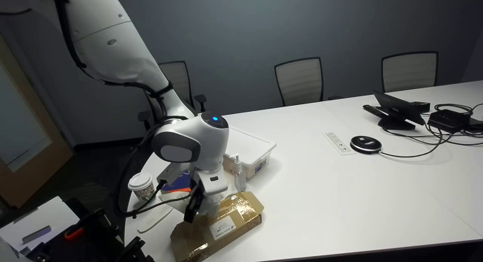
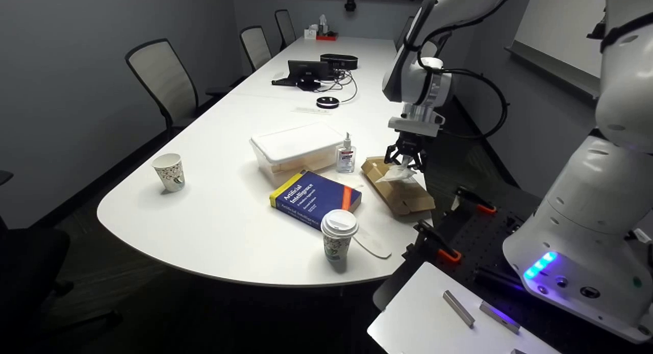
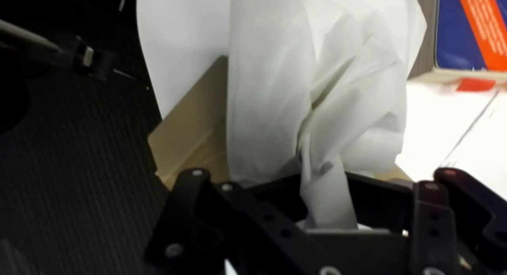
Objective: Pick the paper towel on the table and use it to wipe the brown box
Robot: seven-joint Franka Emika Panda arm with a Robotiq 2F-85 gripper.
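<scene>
White smooth-topped table [image 2: 214, 242] with a curved edge, biggest thing in both exterior views; tan-brown oblong cardboard box [image 2: 403, 193] lies on it, near the rim. White jointed robot arm [image 1: 124, 62] bends down over the box in both exterior views. Black-framed, pale-backed chairs [image 2: 163, 83] stand along the table, well apart from the box. White-lidded translucent plastic container [image 2: 298, 140] sits near the box. Box itself: shiny tape [image 1: 245, 209] and a pale paper label [image 1: 222, 228] on the upper face. Thick blue book [image 2: 319, 198] with an orange band lies flat beside the box, banded end toward it, gap between them in an exterior view. Black gripper [image 2: 406, 162] right above the box, narrow, pinching the crumpled off-white paper towel [image 3: 348, 108]. Towel bunched tight in the grip, loose part spread out over the box top, hiding much of the box in the wrist view; touching the cardboard or just clear of it, can't tell. Black round disc-shaped device [image 1: 366, 144] well apart from the box. White-lidded patterned paper cup [image 2: 337, 240] upright, near the box. Open-topped patterned paper cup [image 2: 168, 173] well apart from the box. Clear plastic pump bottle [image 2: 346, 157] upright, just beside the box, between it and the container.
</scene>
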